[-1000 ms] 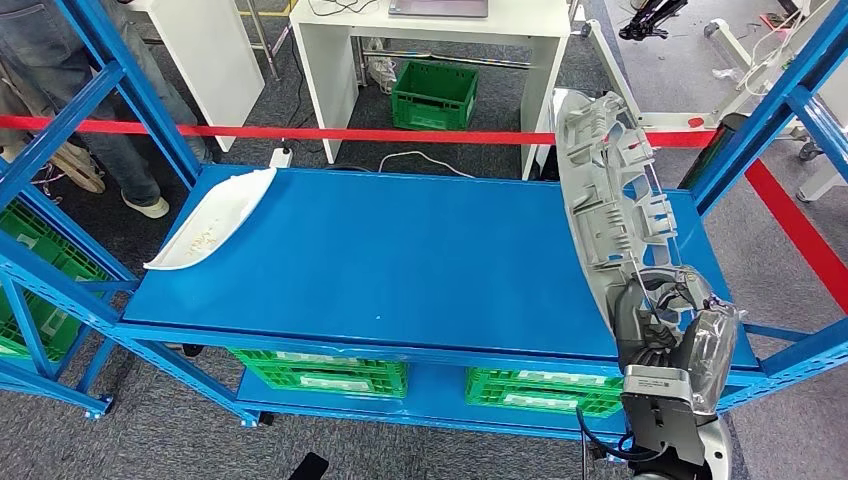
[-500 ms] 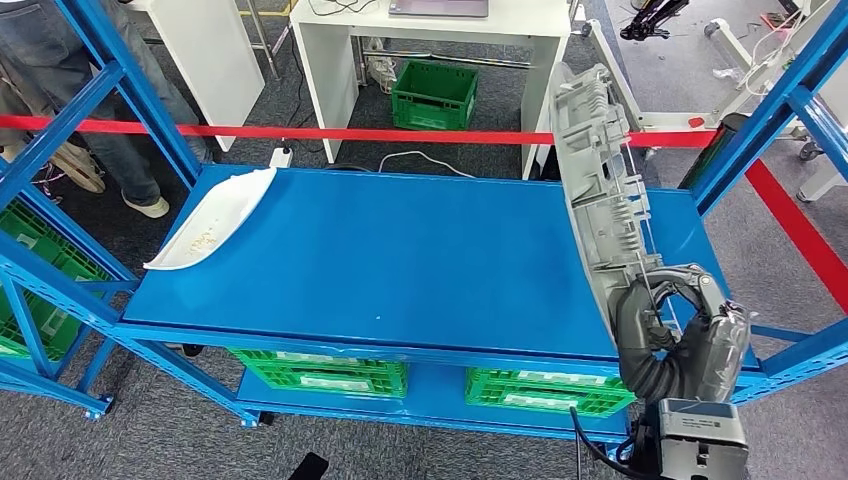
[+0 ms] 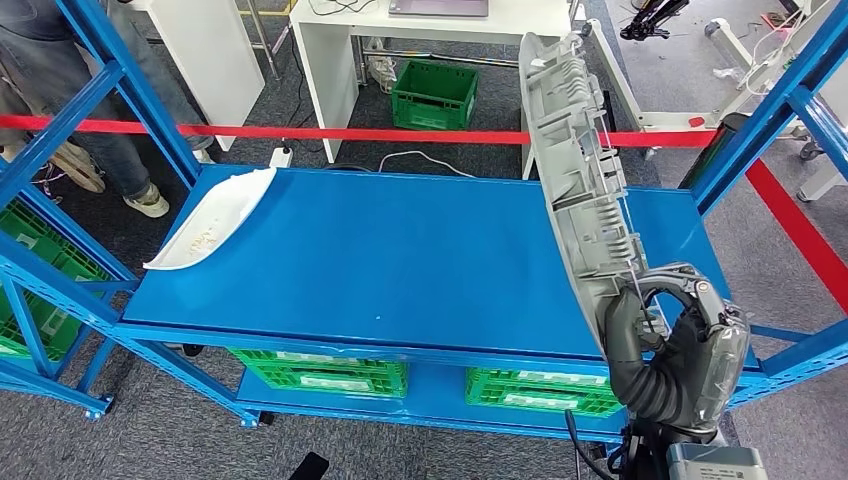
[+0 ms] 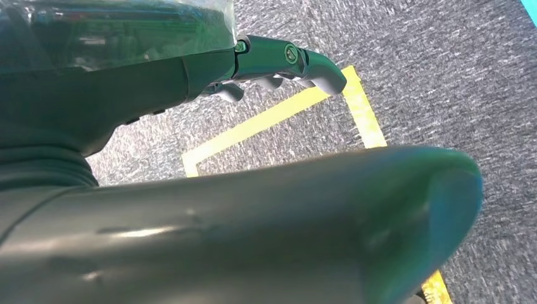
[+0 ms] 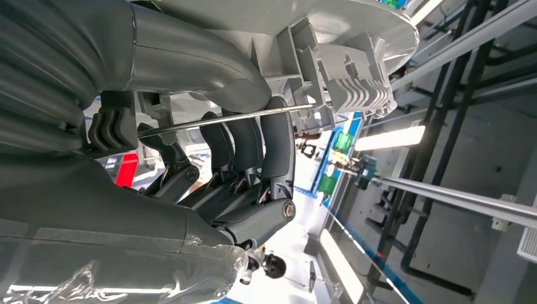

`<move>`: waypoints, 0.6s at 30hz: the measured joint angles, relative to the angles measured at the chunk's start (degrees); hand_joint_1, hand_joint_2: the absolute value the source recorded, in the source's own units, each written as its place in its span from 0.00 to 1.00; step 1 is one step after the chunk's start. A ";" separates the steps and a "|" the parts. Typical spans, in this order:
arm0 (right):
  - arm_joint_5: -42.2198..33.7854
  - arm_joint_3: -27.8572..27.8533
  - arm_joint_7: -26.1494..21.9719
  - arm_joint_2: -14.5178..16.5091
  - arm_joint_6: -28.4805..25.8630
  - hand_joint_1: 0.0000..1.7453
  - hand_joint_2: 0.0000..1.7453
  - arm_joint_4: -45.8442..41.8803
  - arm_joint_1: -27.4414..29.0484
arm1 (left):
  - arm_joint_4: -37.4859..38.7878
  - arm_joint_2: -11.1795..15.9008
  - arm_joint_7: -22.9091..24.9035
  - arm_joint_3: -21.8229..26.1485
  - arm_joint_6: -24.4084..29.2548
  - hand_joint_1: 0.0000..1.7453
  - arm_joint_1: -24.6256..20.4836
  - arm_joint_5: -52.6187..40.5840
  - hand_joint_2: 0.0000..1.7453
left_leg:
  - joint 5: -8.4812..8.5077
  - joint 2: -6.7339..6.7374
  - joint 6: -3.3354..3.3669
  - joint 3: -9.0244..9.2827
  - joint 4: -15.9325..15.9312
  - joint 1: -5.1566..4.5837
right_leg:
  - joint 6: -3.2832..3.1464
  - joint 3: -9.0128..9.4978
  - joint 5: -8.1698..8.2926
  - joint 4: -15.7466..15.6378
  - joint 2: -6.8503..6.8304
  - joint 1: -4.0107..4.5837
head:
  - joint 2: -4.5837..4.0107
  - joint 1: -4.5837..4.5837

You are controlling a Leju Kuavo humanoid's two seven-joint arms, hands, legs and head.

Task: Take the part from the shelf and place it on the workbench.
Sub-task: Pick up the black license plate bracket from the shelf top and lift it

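Observation:
A long grey plastic part [image 3: 580, 180] with ribs and clips stands almost on end above the right end of the blue shelf [image 3: 400, 260]. My right hand [image 3: 670, 345] grips its lower end, fingers [image 5: 247, 145] wrapped around a thin metal rod on the part [image 5: 329, 69]. A white curved part [image 3: 212, 220] lies flat at the shelf's far left corner. My left hand [image 4: 278, 60] hangs over grey carpet with yellow floor tape, fingers apart and holding nothing.
Blue shelf uprights [image 3: 760, 120] flank both sides. Red tape [image 3: 350, 133] runs behind the shelf. Beyond it stand a white table [image 3: 430, 40] and a green crate [image 3: 433, 95]. A person's legs [image 3: 60, 90] are at the far left. Green crates [image 3: 320, 372] sit on the lower level.
The grey part has risen and its top has swung to the left and farther up. My right hand has turned with it and sits slightly higher at the shelf's front right corner.

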 joint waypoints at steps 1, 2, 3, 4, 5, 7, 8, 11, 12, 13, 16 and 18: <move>0.00 0.22 -0.01 -0.01 0.02 1.00 1.00 -0.12 -0.04 | 0.00 0.00 -0.02 0.00 -0.05 0.00 0.00 0.06 1.00 | 0.00 0.00 0.00 0.00 0.00 0.00 | 0.00 0.00 0.00 0.00 0.00 0.00 | 0.00 0.00; 0.00 0.42 -0.04 -0.01 0.03 1.00 1.00 -0.23 -0.09 | 0.00 0.00 -0.06 0.00 -0.09 0.00 0.00 0.14 1.00 | 0.00 0.00 0.00 0.00 0.00 0.00 | 0.00 0.00 0.00 0.00 0.00 0.00 | 0.00 -0.01; 0.00 0.62 -0.11 -0.02 0.07 1.00 1.00 -0.37 -0.14 | 0.00 0.00 -0.14 0.00 -0.14 0.00 0.00 0.25 1.00 | 0.00 0.00 0.00 0.00 0.00 0.00 | 0.00 0.00 0.00 0.00 0.00 0.00 | 0.00 -0.01; 0.00 0.86 -0.21 -0.03 0.11 1.00 1.00 -0.54 -0.23 | 0.00 0.00 -0.24 0.00 -0.19 0.00 0.00 0.38 1.00 | 0.00 0.00 0.00 -0.01 0.00 0.00 | 0.00 0.00 0.00 0.00 0.00 0.00 | 0.00 -0.01; 0.00 1.13 -0.32 -0.04 0.16 1.00 1.00 -0.74 -0.36 | 0.00 0.00 -0.34 0.00 -0.22 0.00 0.00 0.49 1.00 | 0.00 0.00 0.00 -0.01 0.00 0.00 | 0.00 0.00 0.00 0.00 0.00 0.00 | 0.00 -0.01; 0.00 1.75 -0.51 -0.07 0.27 1.00 1.00 -1.24 -0.70 | 0.00 0.00 -0.52 0.00 -0.27 0.00 0.01 0.62 1.00 | 0.00 0.00 0.00 -0.01 0.00 0.00 | 0.00 -0.01 0.00 0.00 0.00 0.00 | 0.00 -0.01; 0.00 2.07 -0.59 -0.08 0.31 1.00 1.00 -1.48 -0.88 | 0.00 -0.01 -0.58 0.00 -0.27 0.00 0.01 0.64 1.00 | 0.00 0.00 0.00 -0.01 0.00 0.00 | 0.00 -0.01 0.00 0.00 0.00 0.00 | 0.00 -0.01; -0.10 2.97 -0.87 -0.10 0.30 1.00 1.00 -2.08 -1.29 | 0.00 -0.02 -0.71 0.00 -0.25 0.00 0.02 0.73 1.00 | 0.00 0.00 0.00 -0.01 0.00 0.00 | 0.00 -0.01 0.00 0.00 0.00 0.00 | 0.00 -0.01; -0.18 3.24 -1.00 -0.11 0.28 1.00 1.00 -2.26 -1.42 | 0.00 -0.02 -0.73 0.00 -0.24 0.00 0.02 0.76 1.00 | 0.00 0.00 0.00 -0.01 0.00 0.00 | 0.00 -0.01 0.00 0.00 0.00 0.00 | 0.00 -0.01; -0.26 3.52 -1.13 -0.13 0.25 1.00 1.00 -2.42 -1.57 | 0.00 -0.02 -0.73 0.00 -0.23 0.00 0.02 0.80 1.00 | 0.00 0.00 0.00 -0.01 0.00 0.00 | 0.00 -0.01 0.00 0.00 0.00 0.00 | 0.00 -0.01; -0.36 4.35 -1.37 -0.18 0.22 1.00 1.00 -2.86 -1.92 | 0.00 -0.02 -0.74 0.00 -0.22 0.00 0.03 1.02 1.00 | 0.00 0.00 0.00 -0.01 0.00 0.00 | 0.00 -0.01 0.00 0.00 0.00 0.00 | 0.00 -0.01; -0.37 4.85 -1.44 -0.22 0.22 1.00 1.00 -3.07 -2.01 | 0.00 -0.02 -0.75 0.00 -0.22 0.00 0.03 1.22 1.00 | 0.00 0.00 0.00 -0.01 0.00 0.00 | 0.00 -0.01 0.00 0.00 0.00 0.00 | 0.00 -0.01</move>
